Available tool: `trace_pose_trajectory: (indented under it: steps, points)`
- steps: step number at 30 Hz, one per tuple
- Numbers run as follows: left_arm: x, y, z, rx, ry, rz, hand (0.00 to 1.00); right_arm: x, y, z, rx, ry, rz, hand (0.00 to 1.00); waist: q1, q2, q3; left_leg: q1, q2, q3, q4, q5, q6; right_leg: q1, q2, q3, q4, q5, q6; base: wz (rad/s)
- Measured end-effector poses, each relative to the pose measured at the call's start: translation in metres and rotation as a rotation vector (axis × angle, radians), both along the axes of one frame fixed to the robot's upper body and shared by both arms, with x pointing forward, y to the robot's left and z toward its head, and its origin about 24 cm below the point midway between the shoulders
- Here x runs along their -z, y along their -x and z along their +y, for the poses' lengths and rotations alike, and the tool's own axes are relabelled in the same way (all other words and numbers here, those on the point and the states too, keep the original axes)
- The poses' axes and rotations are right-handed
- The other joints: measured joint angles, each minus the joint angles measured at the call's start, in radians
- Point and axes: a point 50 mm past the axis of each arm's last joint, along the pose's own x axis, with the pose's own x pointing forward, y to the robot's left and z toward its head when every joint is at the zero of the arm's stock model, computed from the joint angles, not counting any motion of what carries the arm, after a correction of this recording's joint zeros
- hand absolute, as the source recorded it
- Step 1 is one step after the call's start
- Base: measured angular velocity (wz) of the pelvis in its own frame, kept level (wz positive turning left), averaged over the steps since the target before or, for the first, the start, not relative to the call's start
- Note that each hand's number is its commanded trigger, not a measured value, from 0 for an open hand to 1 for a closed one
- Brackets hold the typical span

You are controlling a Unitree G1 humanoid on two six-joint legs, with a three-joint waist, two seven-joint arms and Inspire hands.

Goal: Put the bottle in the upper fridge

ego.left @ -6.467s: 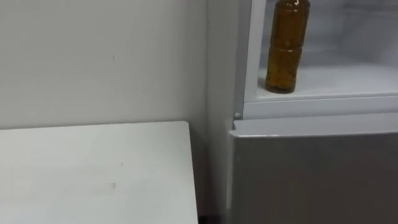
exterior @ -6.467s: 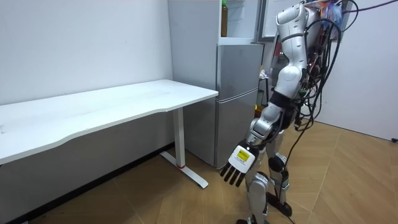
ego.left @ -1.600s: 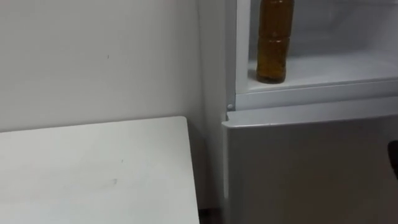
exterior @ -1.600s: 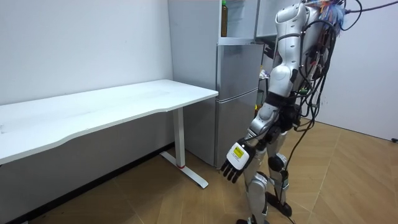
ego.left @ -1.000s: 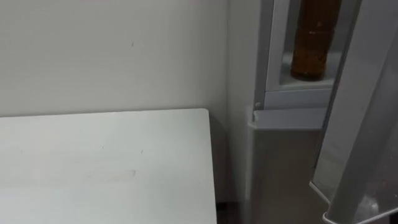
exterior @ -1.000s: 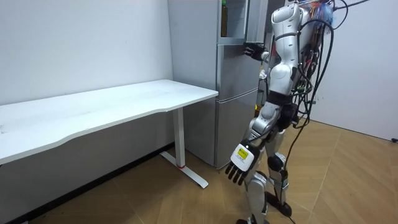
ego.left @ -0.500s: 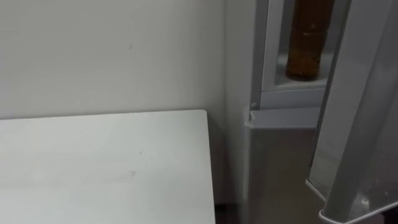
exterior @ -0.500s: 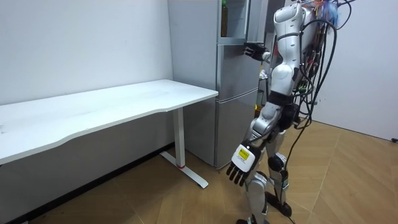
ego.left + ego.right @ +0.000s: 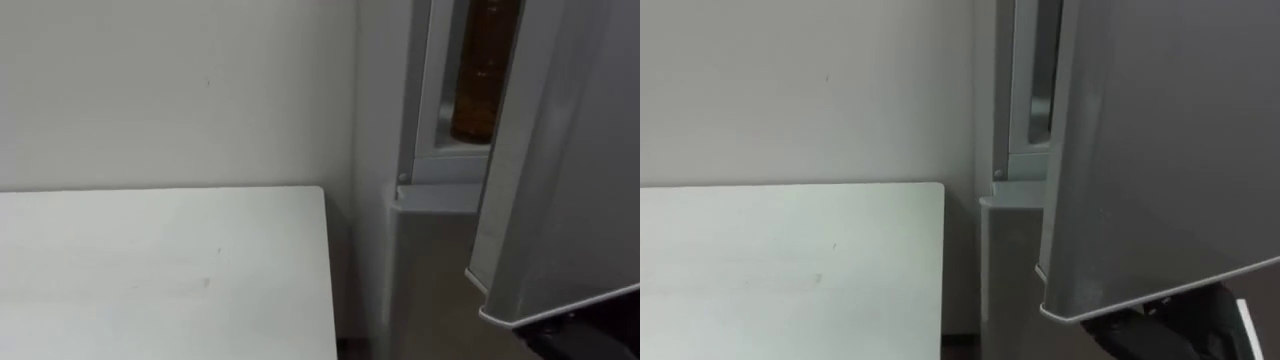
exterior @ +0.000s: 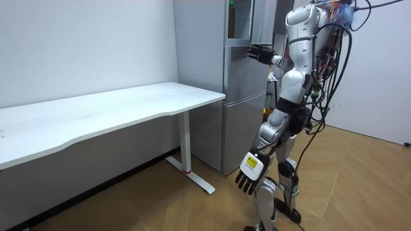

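Left eye view: amber bottle (image 9: 478, 75) upright on the shelf (image 9: 452, 146) inside the upper fridge (image 9: 420, 100), partly screened by the grey door (image 9: 560, 150) standing half shut at right. White table (image 9: 160, 270) at lower left, just beside the fridge.

Room view: standing close before the fridge. Right hand (image 10: 260, 52) raised against the door's edge, open or closed impossible to tell. Left hand (image 10: 250, 172) hanging low by the legs, fingers loose, holding nothing.

Right eye view: same door across the right side, table beside it.
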Motion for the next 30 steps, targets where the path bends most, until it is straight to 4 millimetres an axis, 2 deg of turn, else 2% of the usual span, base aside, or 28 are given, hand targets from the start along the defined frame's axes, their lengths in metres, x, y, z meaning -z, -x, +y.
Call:
trace_pose_trajectory:
  steps: [7,11,13,15,18,23,30]
  points:
    - [-0.004,-0.005,0.005,0.036,-0.018,-0.001,0.0,0.023,-0.001,0.002,-0.142,0.039,0.086,0.0,0.0,-0.006,0.0002,-0.002,0.013,-0.007,0.021,-0.004,-0.005,0.009,0.012,-0.004,-0.016,0.006,-0.006,0.01]
    - [-0.005,-0.002,0.006,0.03,-0.02,0.006,0.0,0.039,0.002,0.002,-0.184,0.074,0.158,0.0,-0.003,-0.012,-0.0045,-0.004,0.016,-0.016,0.03,-0.007,-0.005,0.013,0.014,-0.013,-0.016,0.007,-0.007,0.06]
    - [-0.005,-0.001,0.006,0.028,-0.021,0.003,0.0,0.049,0.003,0.003,-0.195,0.081,0.214,0.0,-0.008,-0.014,-0.0047,-0.004,0.016,-0.016,0.03,-0.007,-0.005,0.018,0.014,-0.015,-0.017,0.008,-0.008,0.02]
    - [-0.005,-0.001,0.006,0.028,-0.024,0.003,0.0,0.068,0.009,0.01,-0.232,0.092,0.334,0.0,-0.008,-0.015,-0.0052,-0.003,0.016,-0.018,0.03,-0.007,-0.005,0.024,0.014,-0.019,-0.018,0.008,-0.008,0.05]
    - [-0.005,0.001,0.005,0.029,-0.024,0.009,0.0,0.081,0.012,0.015,-0.264,0.139,0.421,0.0,-0.012,-0.012,-0.0052,0.001,0.015,-0.02,0.03,-0.008,-0.005,0.029,0.014,-0.023,-0.021,0.008,-0.007,0.03]
    - [-0.006,0.007,0.005,0.024,-0.021,0.025,0.0,0.082,0.014,0.003,-0.217,0.187,0.458,0.0,-0.021,-0.012,-0.0051,0.02,0.006,-0.026,0.012,-0.008,-0.005,0.055,0.009,-0.029,-0.035,0.007,-0.003,0.04]
    - [-0.006,0.008,0.008,-0.005,-0.033,0.044,0.0,0.077,0.015,-0.027,-0.013,0.168,0.486,0.0,-0.044,-0.02,-0.0005,0.017,0.005,-0.034,0.013,-0.011,-0.006,0.057,0.008,-0.037,-0.034,0.007,-0.002,0.03]
